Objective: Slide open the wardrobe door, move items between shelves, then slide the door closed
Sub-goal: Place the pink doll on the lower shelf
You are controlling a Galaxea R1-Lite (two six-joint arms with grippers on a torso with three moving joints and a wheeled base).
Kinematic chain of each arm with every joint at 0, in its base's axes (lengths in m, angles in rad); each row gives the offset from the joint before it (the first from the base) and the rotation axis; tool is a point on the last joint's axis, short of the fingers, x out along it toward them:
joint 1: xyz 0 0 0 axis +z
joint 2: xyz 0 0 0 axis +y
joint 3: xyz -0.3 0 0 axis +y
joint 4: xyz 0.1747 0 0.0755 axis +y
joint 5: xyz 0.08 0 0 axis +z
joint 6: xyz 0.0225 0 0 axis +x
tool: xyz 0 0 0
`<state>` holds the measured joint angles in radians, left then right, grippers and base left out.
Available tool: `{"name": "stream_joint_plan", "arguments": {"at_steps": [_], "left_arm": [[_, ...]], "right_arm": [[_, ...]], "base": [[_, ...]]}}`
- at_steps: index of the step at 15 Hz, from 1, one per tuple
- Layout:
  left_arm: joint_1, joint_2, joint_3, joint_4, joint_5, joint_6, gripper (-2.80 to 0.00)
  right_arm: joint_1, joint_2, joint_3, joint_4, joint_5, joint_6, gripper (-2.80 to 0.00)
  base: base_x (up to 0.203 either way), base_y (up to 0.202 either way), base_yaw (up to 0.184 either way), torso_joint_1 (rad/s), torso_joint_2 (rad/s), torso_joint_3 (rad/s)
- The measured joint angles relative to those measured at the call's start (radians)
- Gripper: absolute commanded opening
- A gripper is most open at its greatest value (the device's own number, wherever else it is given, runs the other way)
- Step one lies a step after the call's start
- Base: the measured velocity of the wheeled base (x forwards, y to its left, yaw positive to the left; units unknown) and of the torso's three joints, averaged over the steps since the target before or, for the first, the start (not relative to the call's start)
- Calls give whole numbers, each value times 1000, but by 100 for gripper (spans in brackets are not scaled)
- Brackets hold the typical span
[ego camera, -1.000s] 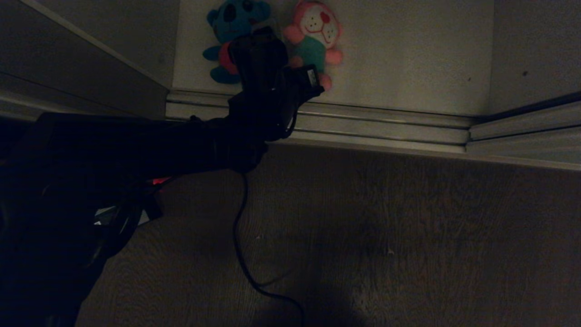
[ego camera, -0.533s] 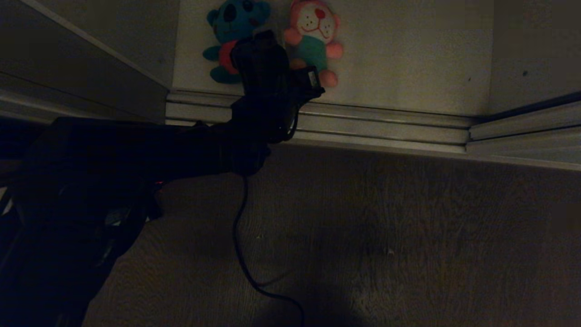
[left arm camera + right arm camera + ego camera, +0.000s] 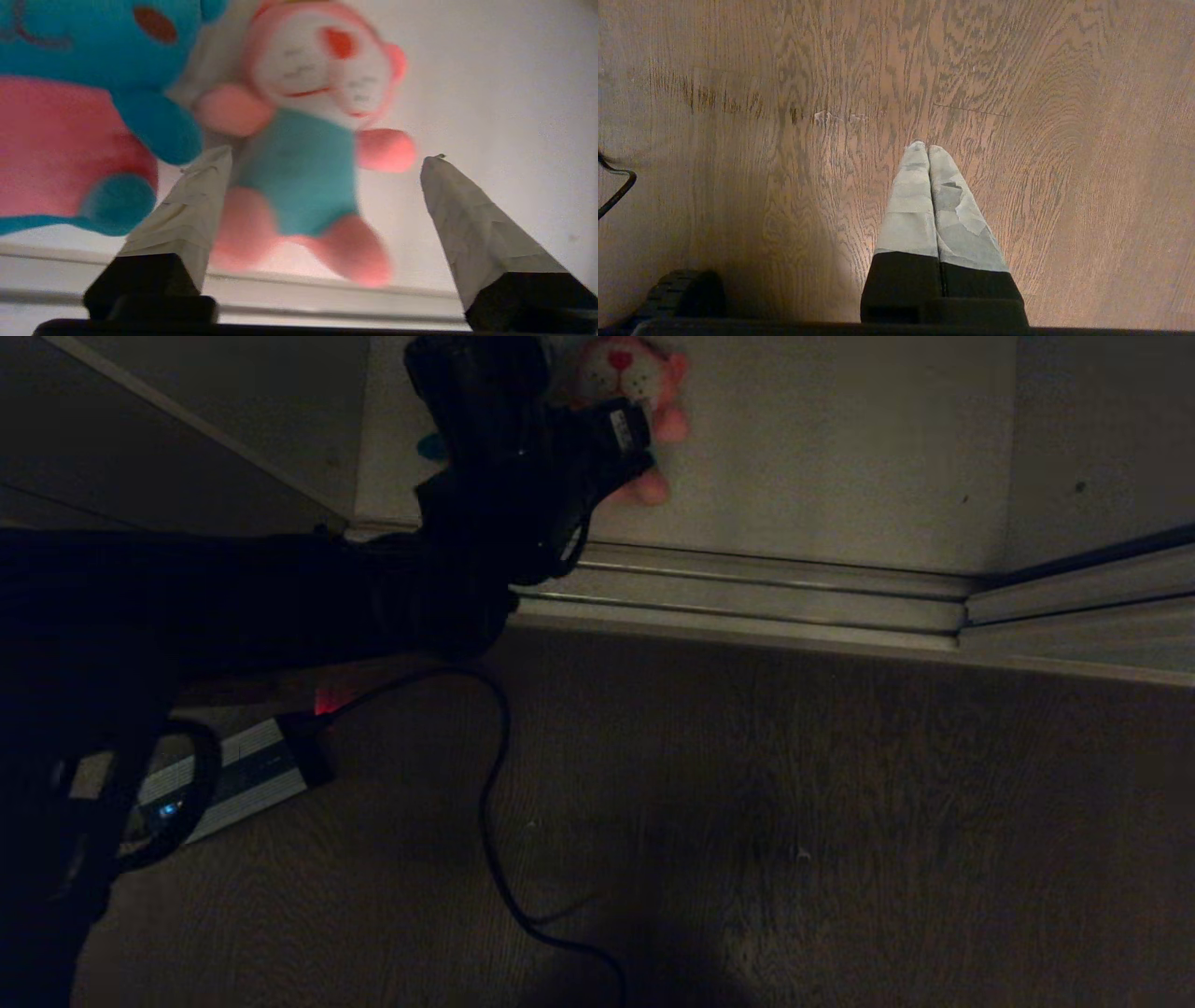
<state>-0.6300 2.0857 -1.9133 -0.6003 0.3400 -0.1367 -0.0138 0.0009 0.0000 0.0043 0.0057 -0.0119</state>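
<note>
1. Where the shelf meets the door track, two plush toys lie side by side on the off-white board: one pink toy and one blue toy.
2. Pink toy: white face, teal body, pink limbs, lying face up near the shelf's front edge. In the head view only its face, one paw and one foot show past the arm.
3. Blue toy: red belly, touching the pink toy's arm in the left wrist view. In the head view it is almost wholly hidden; a small teal patch shows beside the arm.
4. Left gripper: one, jaws wide apart, holding nothing. Its two taped fingers straddle the pink toy's body and legs as seen from the wrist; whether either finger touches the toy cannot be told. In the head view the gripper's dark bulk lies over the toys.
5. Right gripper: one, fingers pressed together, empty, pointing down at the wood-grain floor, well apart from the shelf.
6. Track: two parallel metal rails run along the shelf front.
7. Floor items, head view: one black cable looping across the boards, and one grey box with a small blue light at the left.
</note>
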Motion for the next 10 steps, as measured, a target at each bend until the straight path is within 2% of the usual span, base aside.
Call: {"name": "stream_joint_plan", "arguments": {"at_steps": [1, 3, 7, 10], "left_arm": [[-3, -31, 18, 36, 0, 1, -280], [-12, -107, 70, 162, -3, 0, -280], [-19, -310, 241, 564, -69, -9, -280], [-21, -486, 380, 731, -89, -35, -280]], "right_arm": [[0, 0, 0, 0, 0, 0, -280], [0, 0, 0, 0, 0, 0, -280], [0, 0, 0, 0, 0, 0, -280], [0, 0, 0, 0, 0, 0, -280]], "base": [[0, 0, 0, 0, 0, 0], [0, 0, 0, 0, 0, 0], [0, 0, 0, 0, 0, 0], [0, 0, 0, 0, 0, 0]]}}
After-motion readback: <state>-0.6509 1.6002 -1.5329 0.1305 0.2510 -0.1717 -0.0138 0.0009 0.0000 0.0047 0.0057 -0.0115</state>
